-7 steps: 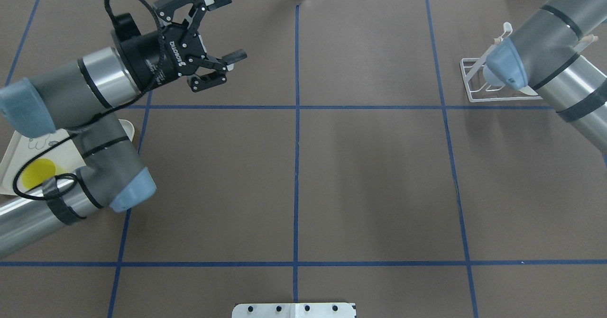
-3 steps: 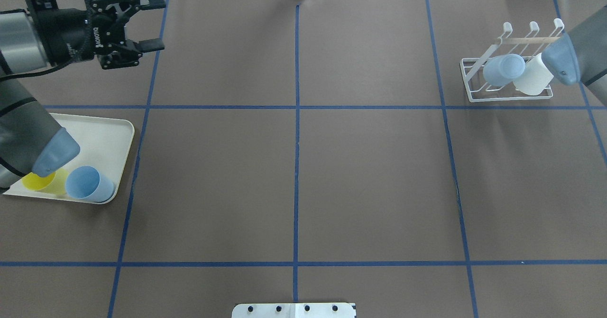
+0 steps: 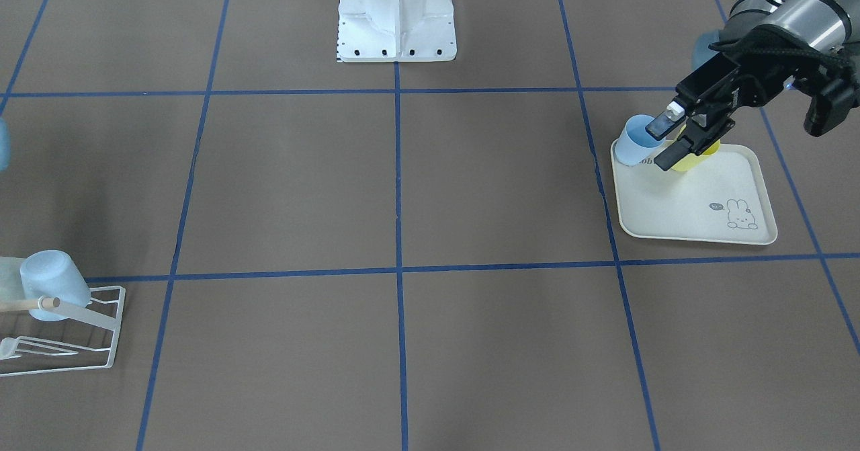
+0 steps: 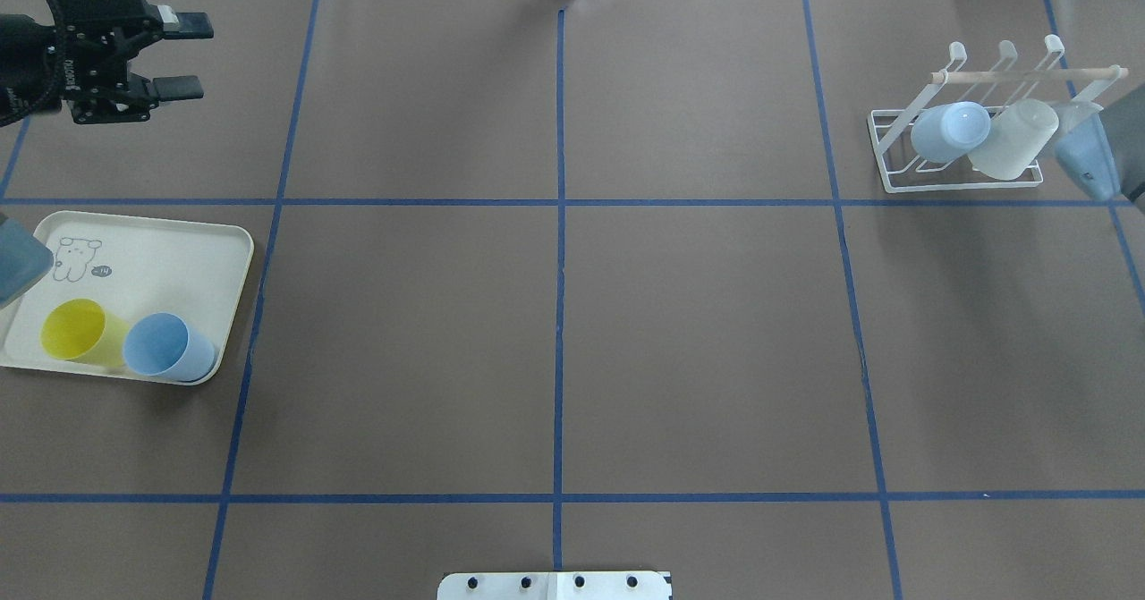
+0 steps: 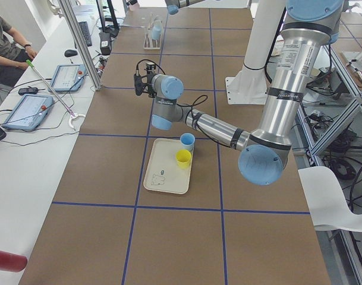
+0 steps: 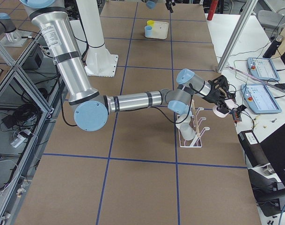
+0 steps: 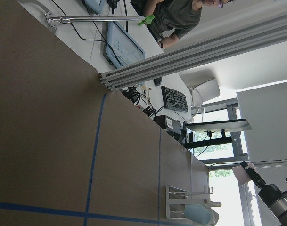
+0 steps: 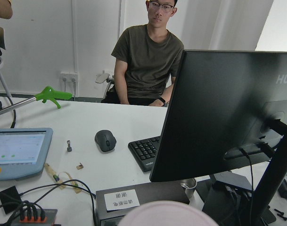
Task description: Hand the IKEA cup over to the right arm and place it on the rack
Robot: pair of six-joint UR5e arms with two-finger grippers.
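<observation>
Pickup step, I reckon: left end effector (image 4: 183, 56) empty, fingers spread, upper left of overhead view, well apart from blue cup (image 4: 165, 347) and yellow cup (image 4: 76, 332) on tray (image 4: 170, 260), lower left. Target rack (image 4: 898, 155) sits upper right. State of right end effector (image 6: 222, 93): holding a cup. Next move: drop onto a cup.

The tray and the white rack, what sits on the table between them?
Nothing. The overhead view shows only bare brown table crossed by blue tape lines between tray and rack.

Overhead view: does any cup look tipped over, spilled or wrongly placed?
Nothing stands out. The yellow cup and blue cup stand upright on the tray; the racked blue cup and whitish cup sit slanted on the prongs of the rack.
</observation>
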